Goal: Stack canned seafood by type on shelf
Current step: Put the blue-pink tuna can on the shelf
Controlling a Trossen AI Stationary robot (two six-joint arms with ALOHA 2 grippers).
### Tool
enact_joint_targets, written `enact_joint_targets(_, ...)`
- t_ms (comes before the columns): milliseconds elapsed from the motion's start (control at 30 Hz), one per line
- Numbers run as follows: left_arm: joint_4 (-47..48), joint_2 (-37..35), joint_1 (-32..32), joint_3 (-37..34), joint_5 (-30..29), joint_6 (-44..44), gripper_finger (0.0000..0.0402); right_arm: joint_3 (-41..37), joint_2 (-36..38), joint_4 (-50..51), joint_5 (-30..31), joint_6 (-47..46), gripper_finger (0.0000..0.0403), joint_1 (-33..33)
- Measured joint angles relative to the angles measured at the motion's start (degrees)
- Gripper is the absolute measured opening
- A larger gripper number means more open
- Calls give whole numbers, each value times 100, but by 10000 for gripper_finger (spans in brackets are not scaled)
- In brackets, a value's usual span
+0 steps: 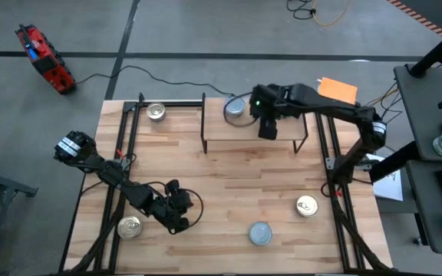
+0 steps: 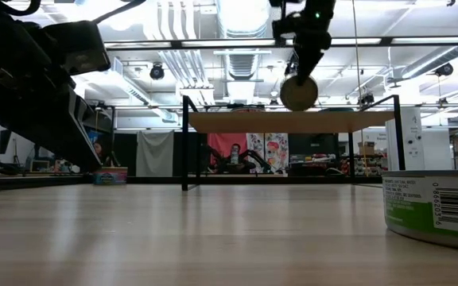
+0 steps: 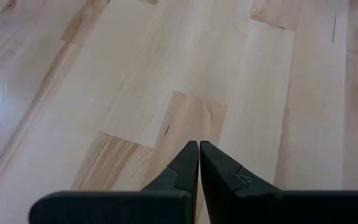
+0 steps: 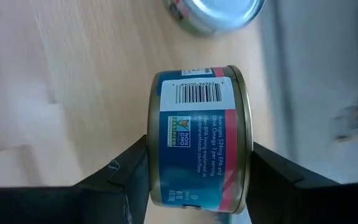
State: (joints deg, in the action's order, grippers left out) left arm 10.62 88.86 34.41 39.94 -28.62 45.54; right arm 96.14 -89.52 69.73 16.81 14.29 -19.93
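Note:
My right gripper hangs over the small wooden shelf, shut on a blue-labelled tin that shows as a round disc just above the shelf plank. Another tin stands on its base at the shelf's left end, also visible in the right wrist view. On the table stand three more tins: a pale blue-topped one and two gold-topped ones. One more tin sits at the far left. My left gripper is shut, low over the near-left tabletop. My right gripper pinches the blue-labelled tin between its two fingers, one on each flat end face. The fingers come from above, pointing down. The tin is turned on edge, barcode side toward the wrist, and hangs lifted clear just above the shelf top.
A large green-labelled tin sits close to the low camera at the right. Black frame rails run along the table's left and right sides. Bare wood lies between the shelf and the near tins.

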Motion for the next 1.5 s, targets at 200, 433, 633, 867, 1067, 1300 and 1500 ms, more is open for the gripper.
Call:
enact_joint_targets(200, 35, -1, -2, -9, -100, 0, 0, -267, -19, -343, 1396, 401, 187, 658)
enact_joint_targets(433, 36, 0, -2, -35, -240, -2, 0, -794, -19, -566, 2644, 173, 187, 1016)
enact_joint_targets(633, 56, 0, 0, -35, -355, -3, 0, -1040, -38, -896, 2603, -374, 187, 1205)
enact_joint_targets(867, 58, 0, -2, -35, -388, -73, 0, -1275, -49, -913, 2943, -593, 187, 1281)
enact_joint_targets(1067, 58, 0, -2, -35, -404, -109, 0, -1300, -49, -913, 2928, -621, 204, 1279)
enact_joint_targets(1300, 58, 0, -2, -35, -404, -109, 0, -1300, -47, -923, 2205, -708, 203, 1266)
enact_joint_targets(1500, 56, 0, -2, -35, -402, -111, 0, -1283, -47, -918, 2103, -797, 206, 1266)
